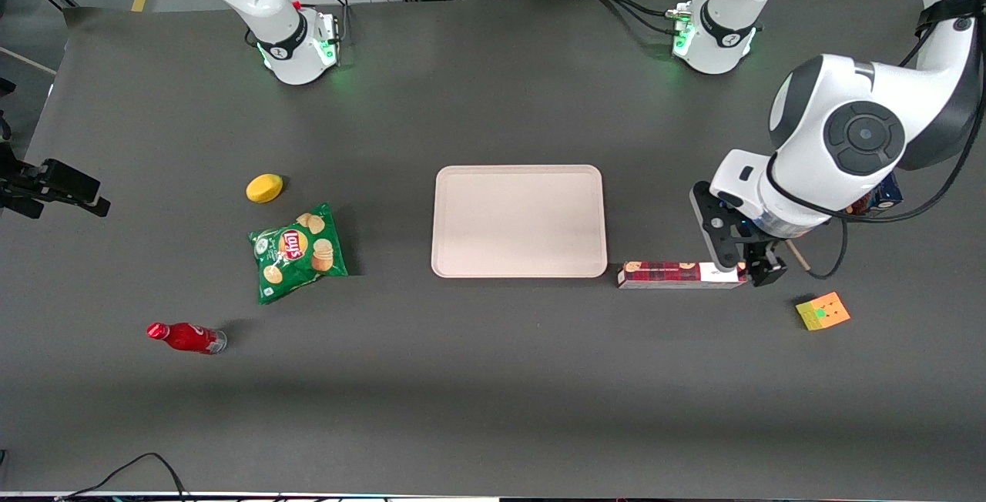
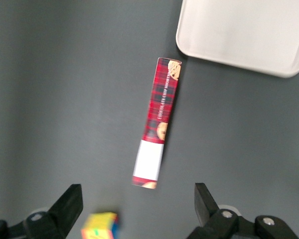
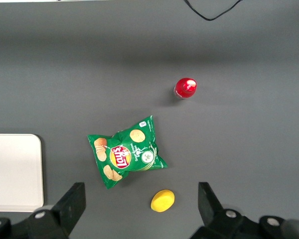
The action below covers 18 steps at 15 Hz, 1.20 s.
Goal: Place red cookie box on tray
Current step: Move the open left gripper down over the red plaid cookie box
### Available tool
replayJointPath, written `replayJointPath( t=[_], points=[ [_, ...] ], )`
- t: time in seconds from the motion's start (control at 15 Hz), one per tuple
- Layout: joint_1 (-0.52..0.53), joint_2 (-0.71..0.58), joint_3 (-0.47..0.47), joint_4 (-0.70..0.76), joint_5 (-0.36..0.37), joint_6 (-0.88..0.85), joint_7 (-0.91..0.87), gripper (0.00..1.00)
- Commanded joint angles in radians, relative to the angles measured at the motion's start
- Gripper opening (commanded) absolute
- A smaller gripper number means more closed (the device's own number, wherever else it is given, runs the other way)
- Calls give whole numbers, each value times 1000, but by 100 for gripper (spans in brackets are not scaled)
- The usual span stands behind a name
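Your gripper [image 1: 751, 267] hangs open above the white end of the red cookie box [image 1: 681, 274], which lies on the table just beside the tray [image 1: 519, 221], holding nothing.

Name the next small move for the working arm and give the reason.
Probably lower the gripper straight down over the white end of the red cookie box. Its fingers are open and spread wider than the box, which lies untouched on the table just off the tray corner.
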Motion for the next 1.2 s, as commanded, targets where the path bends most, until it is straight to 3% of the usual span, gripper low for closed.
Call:
replayJointPath(
  t=[0.0, 0.33, 1.13],
  points=[
    [3, -8, -4, -75, 24, 114, 182, 100],
    [6, -13, -3, -224, 12, 257, 184, 100],
    [6, 152, 6, -280, 17, 461, 122, 100]
  ],
)
